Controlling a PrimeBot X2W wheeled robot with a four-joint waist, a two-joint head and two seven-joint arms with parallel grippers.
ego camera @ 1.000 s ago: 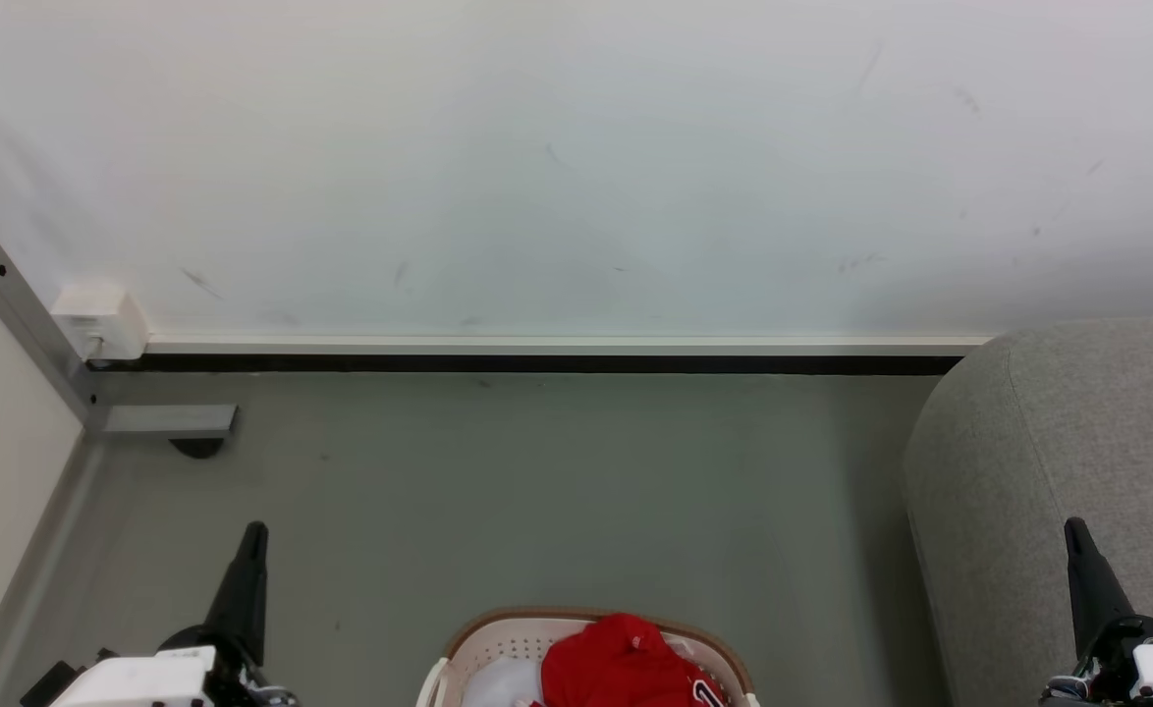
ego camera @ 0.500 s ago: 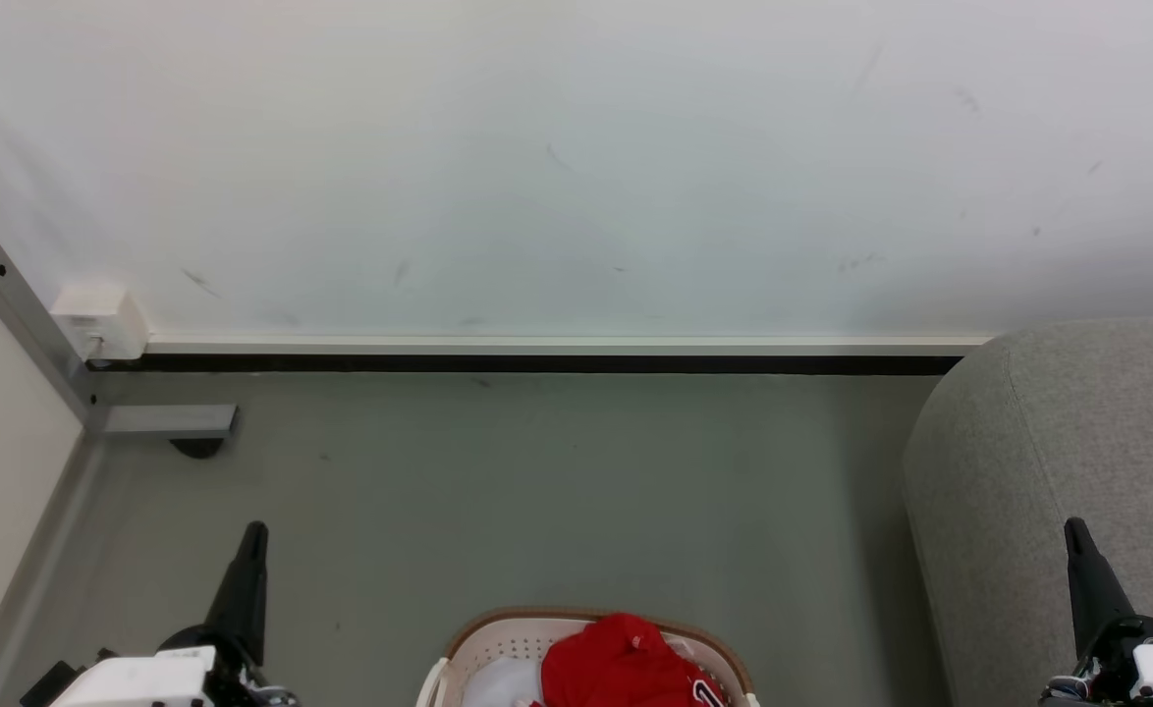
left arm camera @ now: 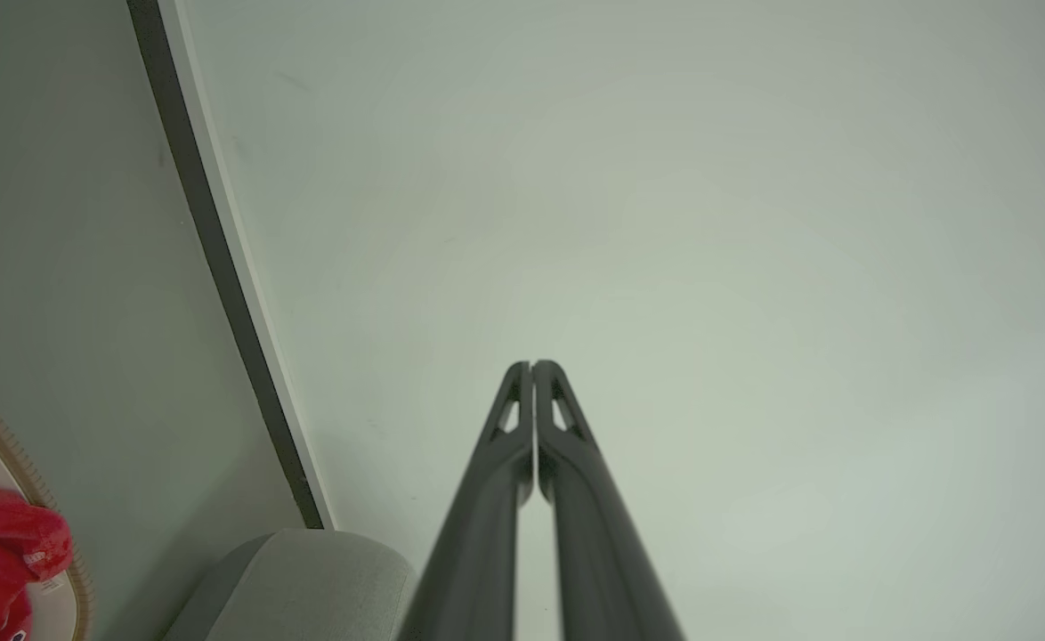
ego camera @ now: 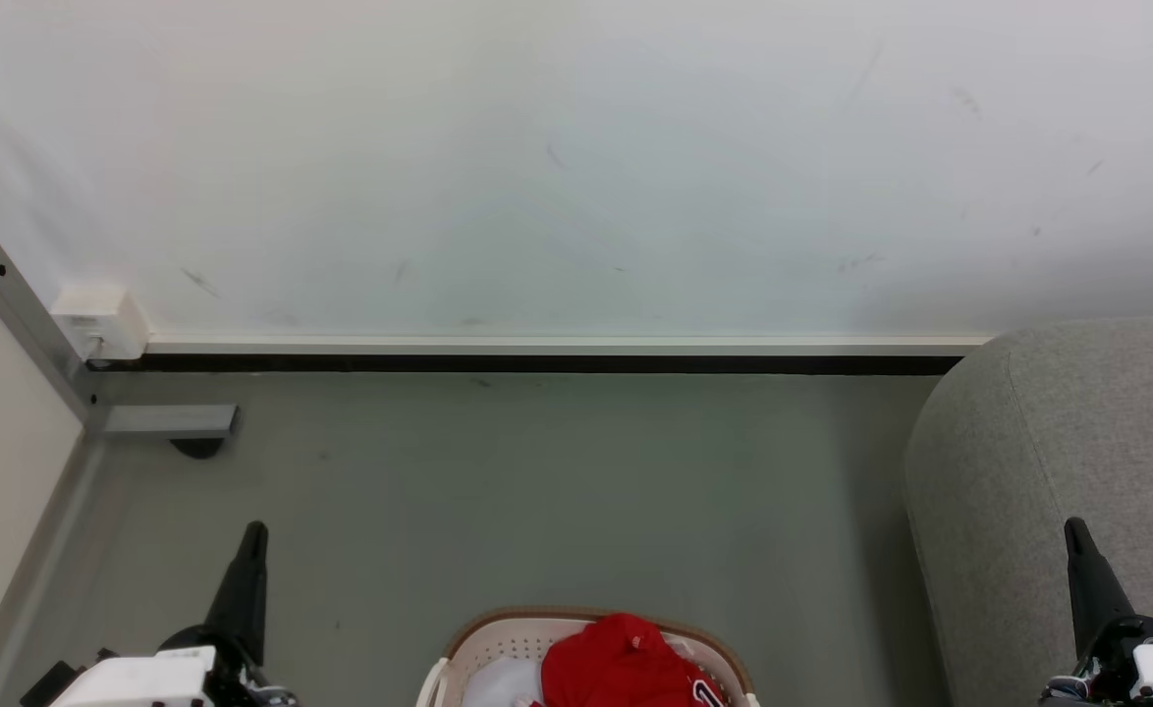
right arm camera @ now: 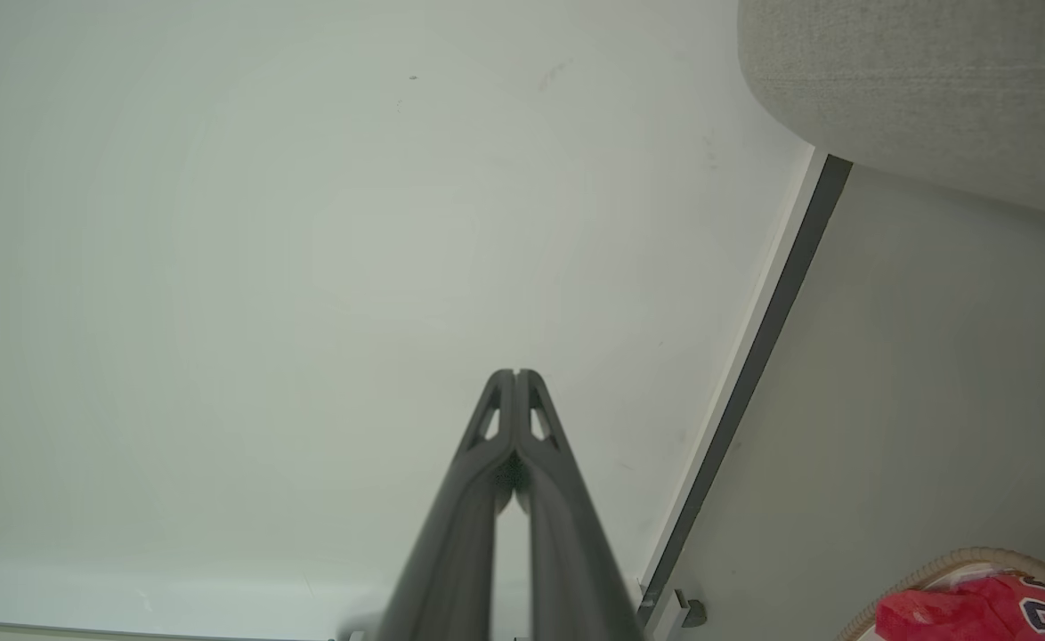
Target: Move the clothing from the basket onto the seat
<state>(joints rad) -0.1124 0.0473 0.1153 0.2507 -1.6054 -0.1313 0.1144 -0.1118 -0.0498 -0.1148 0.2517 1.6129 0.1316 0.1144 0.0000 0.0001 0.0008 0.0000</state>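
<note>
Resting in basket (ego camera: 537,616): clothing (ego camera: 621,663), red heap, bottom centre of head view. None on seat (ego camera: 1058,442).
Seat: right of basket, apart from it across floor (ego camera: 537,491).
Left fingers (ego camera: 243,589), right fingers (ego camera: 1087,579): pressed together, holding nothing, flanking basket, tips toward wall (ego camera: 576,147).
Change over last second: none; fingers, clothing, camera static.
Judgement: transfer not begun; first reach into basket pending.

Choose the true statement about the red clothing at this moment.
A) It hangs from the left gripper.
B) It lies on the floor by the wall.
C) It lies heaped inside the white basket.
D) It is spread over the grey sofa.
C: the clothing is heaped inside the basket, apart from the sofa and from the shut left gripper.
</note>
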